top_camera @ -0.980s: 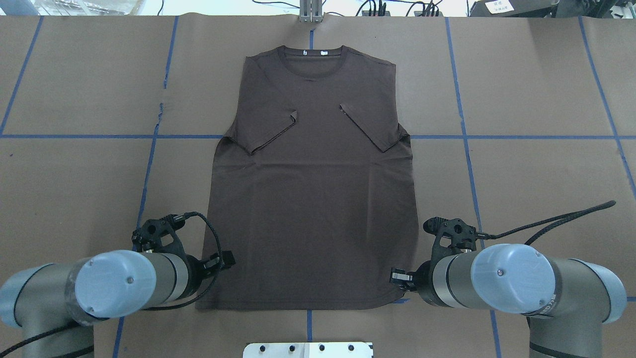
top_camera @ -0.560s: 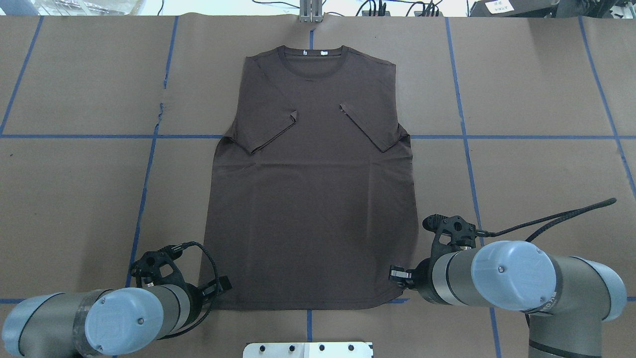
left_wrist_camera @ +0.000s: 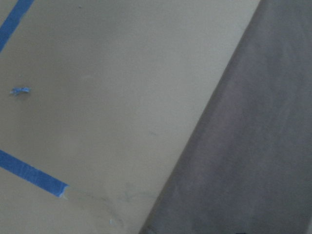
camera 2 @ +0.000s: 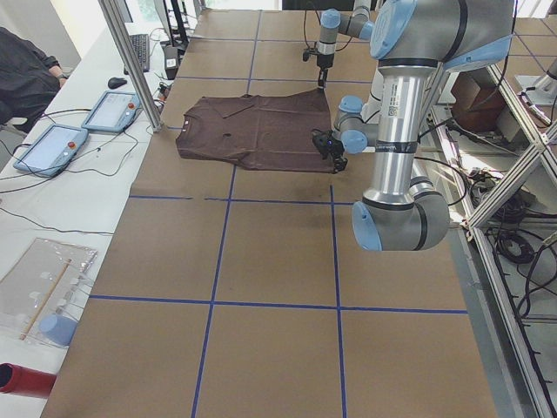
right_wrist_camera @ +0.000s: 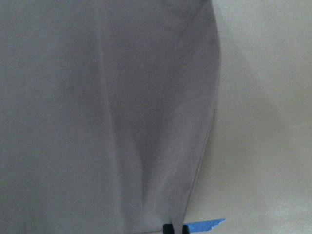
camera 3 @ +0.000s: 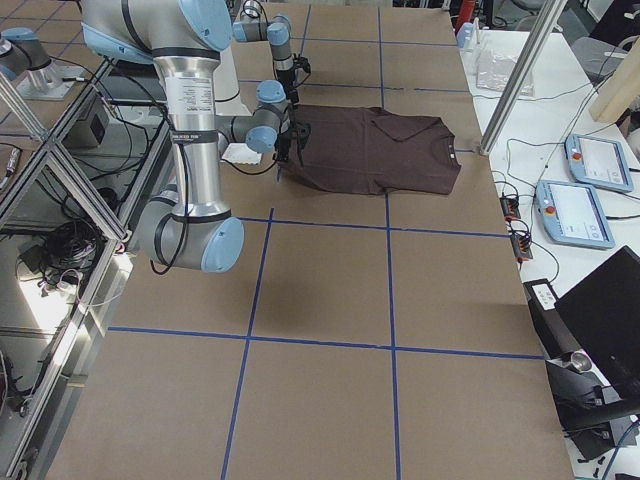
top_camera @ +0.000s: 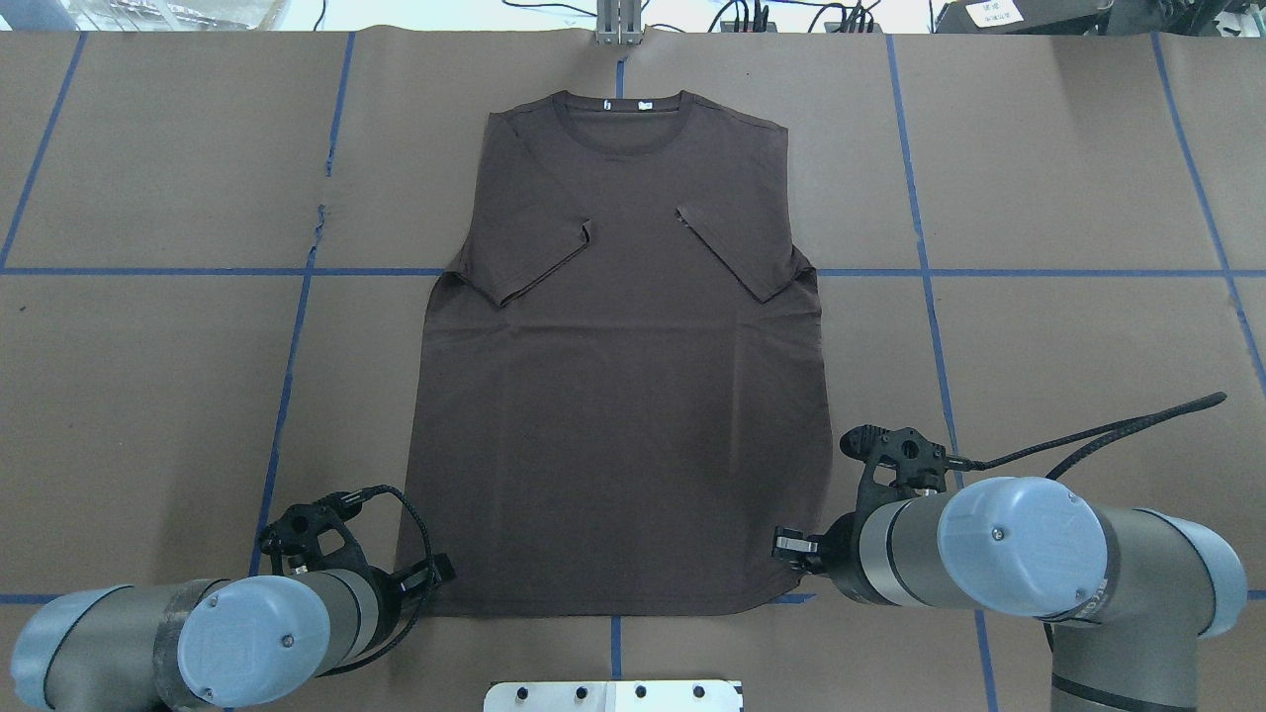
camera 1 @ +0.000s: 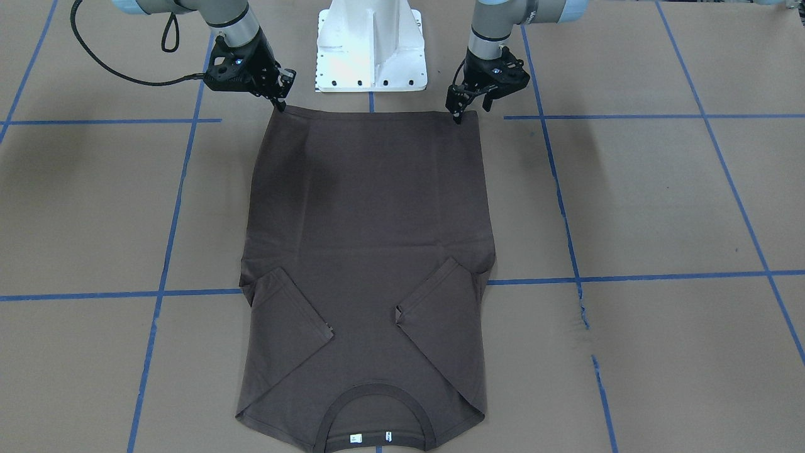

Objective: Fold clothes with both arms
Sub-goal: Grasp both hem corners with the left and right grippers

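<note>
Nearest the robot, the left gripper (camera 1: 457, 116) and right gripper (camera 1: 280, 106) sit at the two hem corners of the T-shirt (top_camera: 623, 396), but only the right one pinches the cloth; the left is still open. Farther out, both sleeves (top_camera: 539, 262) lie folded in over the chest. The collar (top_camera: 618, 124) lies flat at the far side of the table (top_camera: 1039, 198), so the hem-to-collar fold seems still to be done.

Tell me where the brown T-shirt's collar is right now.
In the overhead view the collar lies at top centre, at the far end of the T-shirt, just below the metal post at the picture's upper edge.
</note>
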{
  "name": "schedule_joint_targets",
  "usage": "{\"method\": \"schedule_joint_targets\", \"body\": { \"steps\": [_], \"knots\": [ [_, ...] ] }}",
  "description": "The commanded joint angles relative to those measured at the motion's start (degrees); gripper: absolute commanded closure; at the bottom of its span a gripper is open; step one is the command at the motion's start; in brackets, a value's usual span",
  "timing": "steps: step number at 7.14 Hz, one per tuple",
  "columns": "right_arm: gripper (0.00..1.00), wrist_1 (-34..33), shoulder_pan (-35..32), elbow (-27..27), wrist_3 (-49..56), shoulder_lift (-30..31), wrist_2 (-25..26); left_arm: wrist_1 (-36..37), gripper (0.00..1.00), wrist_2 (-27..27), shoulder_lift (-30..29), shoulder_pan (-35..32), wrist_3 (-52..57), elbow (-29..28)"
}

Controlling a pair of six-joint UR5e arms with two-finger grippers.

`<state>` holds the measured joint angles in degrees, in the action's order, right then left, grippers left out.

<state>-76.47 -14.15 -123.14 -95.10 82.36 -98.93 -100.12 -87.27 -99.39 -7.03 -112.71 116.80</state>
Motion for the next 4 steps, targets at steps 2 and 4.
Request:
{"method": "schedule_joint_targets", "body": {
  "steps": [2, 4],
  "knots": [
    [1.0, 0.0, -0.09, 0.0, 0.0, 0.0, -0.03, 0.01, 0.49, -0.01, 0.16, 0.0, -0.05, -0.17],
    [1.0, 0.0, -0.27, 0.0, 0.0, 0.0, -0.2, 0.1, 0.79, -0.01, 0.25, 0.0, -0.05, -0.08]
  ]
}}
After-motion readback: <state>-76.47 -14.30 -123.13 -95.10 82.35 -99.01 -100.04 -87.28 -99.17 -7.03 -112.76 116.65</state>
